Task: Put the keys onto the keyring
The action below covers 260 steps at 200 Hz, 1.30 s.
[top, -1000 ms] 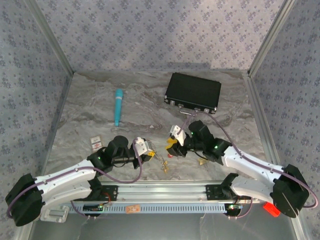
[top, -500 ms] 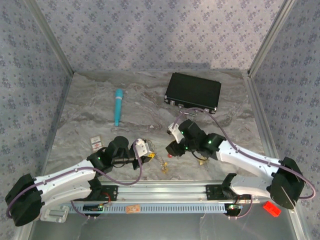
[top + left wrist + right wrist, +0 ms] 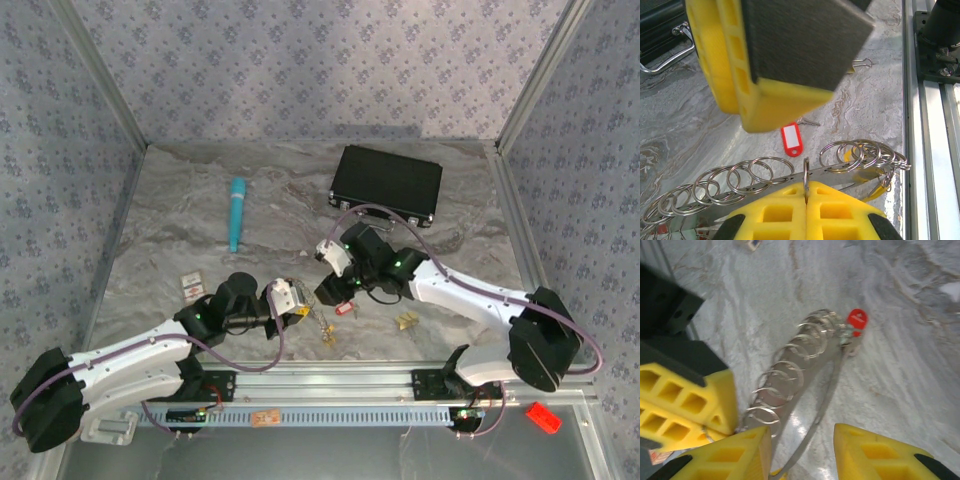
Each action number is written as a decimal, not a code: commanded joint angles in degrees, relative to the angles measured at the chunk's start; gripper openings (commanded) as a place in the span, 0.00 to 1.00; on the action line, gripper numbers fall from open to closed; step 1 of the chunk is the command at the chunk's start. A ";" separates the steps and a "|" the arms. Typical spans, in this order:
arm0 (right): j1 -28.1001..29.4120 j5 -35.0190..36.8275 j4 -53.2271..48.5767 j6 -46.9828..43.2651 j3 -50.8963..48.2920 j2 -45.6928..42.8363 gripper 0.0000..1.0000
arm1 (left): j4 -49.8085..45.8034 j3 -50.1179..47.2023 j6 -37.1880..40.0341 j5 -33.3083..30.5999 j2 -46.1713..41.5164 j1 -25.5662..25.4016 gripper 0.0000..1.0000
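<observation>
Swung leftward since a second ago, the right gripper hangs half-spread over the keyring, pinched by the left gripper; red-tagged key lies beside on the table; lower slowly, holding the ring steady.

- The right gripper is being cut off by the bottom edge of its own wrist view, with just two yellow fingertips showing.
- The keyring is being blurred there, and its lower end is being cropped by that same edge.
- The black case is being cropped by the left wrist view's top-left corner.
- A red-tagged key is showing just below a yellow finger.
</observation>
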 commanded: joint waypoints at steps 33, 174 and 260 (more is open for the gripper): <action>-7.99 16.01 -16.26 19.33 -2.37 -2.72 0.39 | -0.71 1.94 1.19 -0.70 -1.75 -0.53 0.00; -4.69 12.96 -6.90 21.72 -4.01 11.93 0.44 | -0.78 1.82 1.26 -0.51 -2.04 -0.62 0.00; -4.36 11.38 -6.90 19.62 -2.34 14.50 0.21 | -0.69 1.83 1.39 -0.65 -1.67 -0.71 0.00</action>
